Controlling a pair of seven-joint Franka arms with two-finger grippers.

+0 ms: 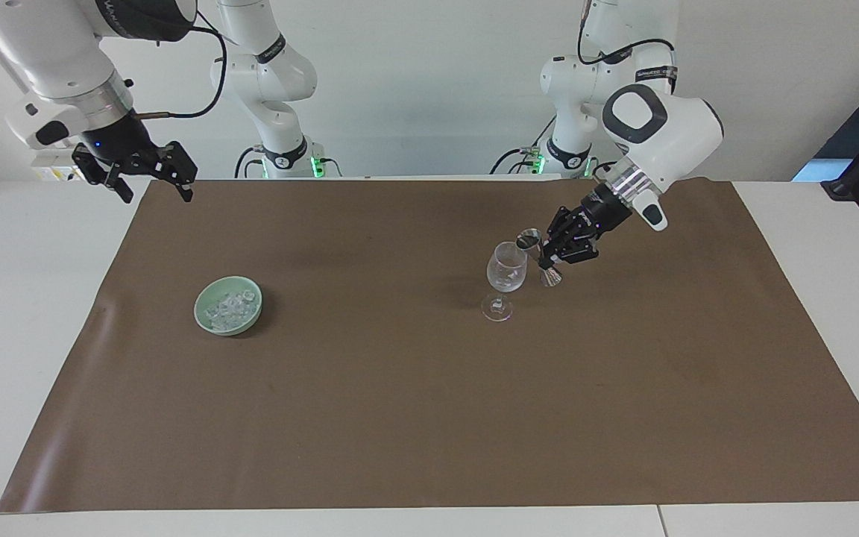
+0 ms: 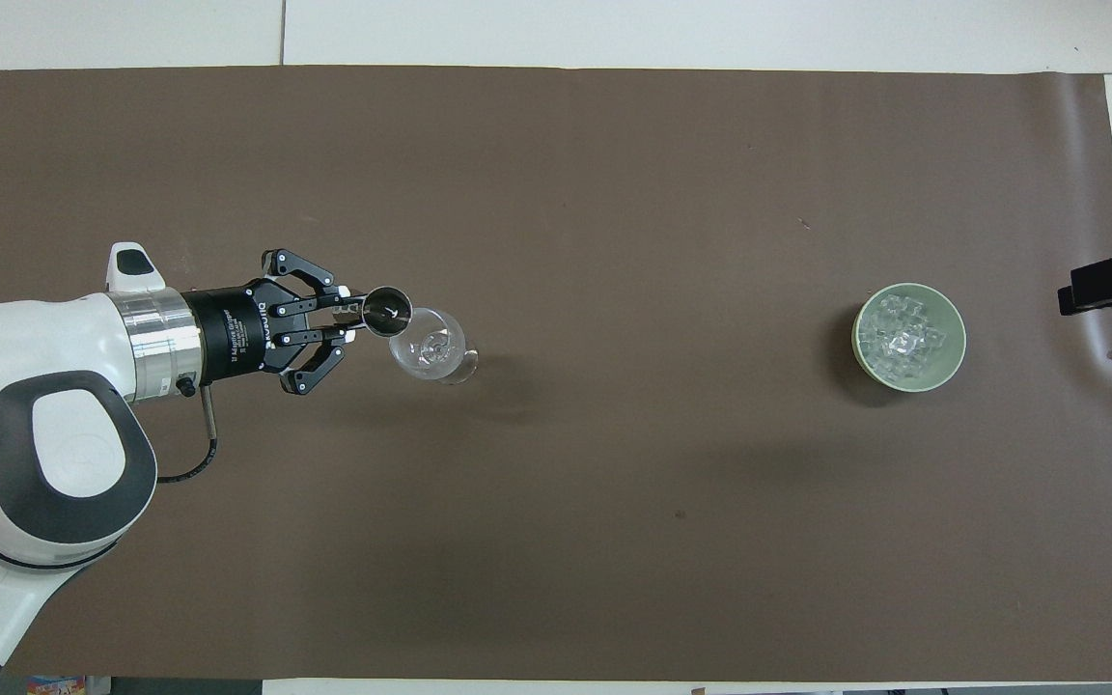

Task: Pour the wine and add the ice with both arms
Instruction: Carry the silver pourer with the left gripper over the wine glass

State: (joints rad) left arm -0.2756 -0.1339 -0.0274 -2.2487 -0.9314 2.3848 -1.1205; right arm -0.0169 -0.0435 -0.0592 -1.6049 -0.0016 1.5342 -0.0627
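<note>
In the facing view, the right gripper (image 1: 150,175) hangs in the air over the edge of the brown mat (image 1: 400,418) at the right arm's end of the bench (image 1: 27,298), waiting, its fingers (image 1: 185,173) spread apart with nothing between them. On the mat toward that same end sits the pale green bowl (image 1: 200,317), and the ice (image 1: 230,307) lies heaped inside it as small clear chunks. Well apart from the bowl, toward the left arm's end, the clear stemmed glass (image 1: 506,270) stands upright on the mat. Just beside its rim the left gripper (image 1: 552,250) holds a small metal jigger (image 1: 532,240), fingers clamped on the jigger's waist, its upper cup tipped toward the glass and touching or nearly touching the rim.
</note>
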